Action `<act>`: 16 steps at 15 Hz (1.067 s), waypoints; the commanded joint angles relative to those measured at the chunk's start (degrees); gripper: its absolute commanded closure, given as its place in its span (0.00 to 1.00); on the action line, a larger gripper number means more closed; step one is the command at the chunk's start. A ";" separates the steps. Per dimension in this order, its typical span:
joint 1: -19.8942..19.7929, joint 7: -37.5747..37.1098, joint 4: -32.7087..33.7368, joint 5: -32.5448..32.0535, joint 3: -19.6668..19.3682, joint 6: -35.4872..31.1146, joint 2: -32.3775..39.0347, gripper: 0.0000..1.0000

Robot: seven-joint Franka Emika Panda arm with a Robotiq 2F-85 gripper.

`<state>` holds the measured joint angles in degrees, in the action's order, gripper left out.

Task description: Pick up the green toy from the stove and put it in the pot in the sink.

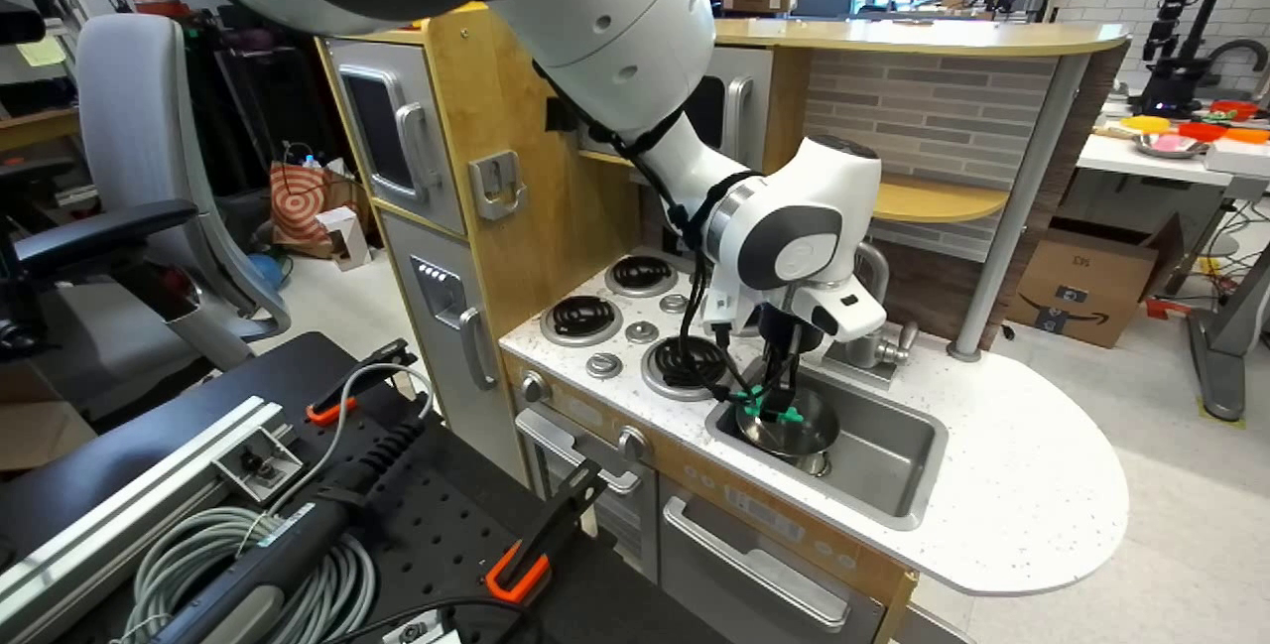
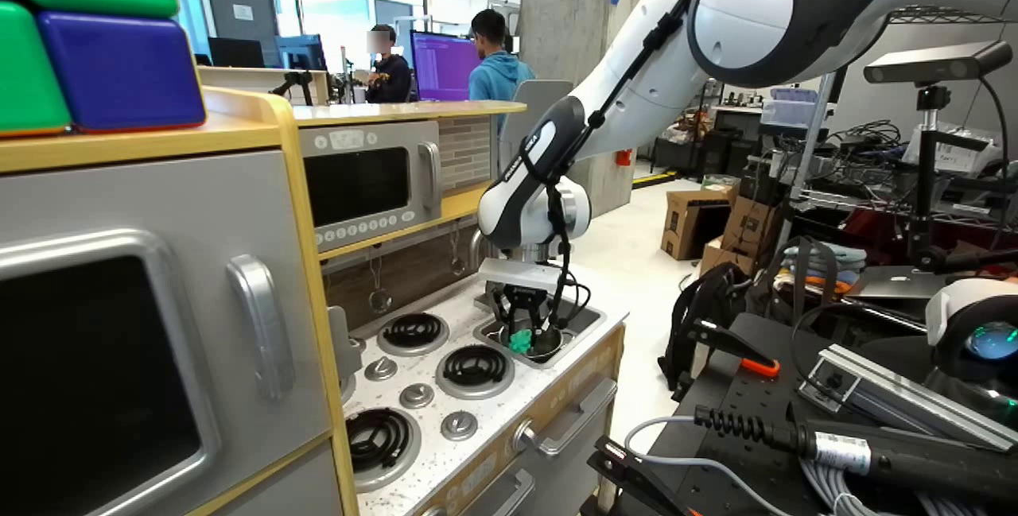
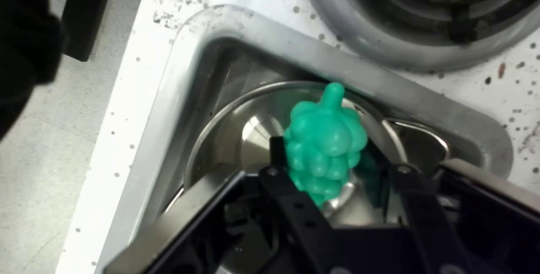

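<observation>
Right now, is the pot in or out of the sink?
In: the wrist view shows the pot inside the sink's rim; both exterior views agree.

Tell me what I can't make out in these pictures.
Whether the green toy touches the bottom of the pot: wrist view, hidden by the toy itself.
Part of the pot's floor: wrist view, covered by toy and gripper.
Where the arm is mounted: both exterior views, beyond the frame edge.
Print on the white label: too small in an exterior view.
</observation>
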<state>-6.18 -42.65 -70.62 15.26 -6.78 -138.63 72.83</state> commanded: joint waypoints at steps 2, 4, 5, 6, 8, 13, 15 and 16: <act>-0.13 -3.38 4.74 0.02 -1.44 0.80 3.06 0.81; -0.25 -4.03 5.45 -0.16 -1.53 1.61 3.51 0.31; -0.34 -4.16 5.61 -0.25 -1.31 3.09 3.54 0.29; -0.30 -4.10 5.73 -0.39 -1.15 3.84 3.65 0.23; -0.26 -3.24 5.60 -0.61 -0.49 6.82 3.61 0.08; 0.25 0.61 -1.82 -0.36 0.89 8.01 -2.34 0.00; 0.47 4.33 -7.66 0.12 1.51 2.53 -6.72 0.00; 0.69 6.61 -11.36 0.36 2.02 -1.35 -9.42 0.00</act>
<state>-6.03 -41.56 -70.60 14.93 -6.85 -133.21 72.52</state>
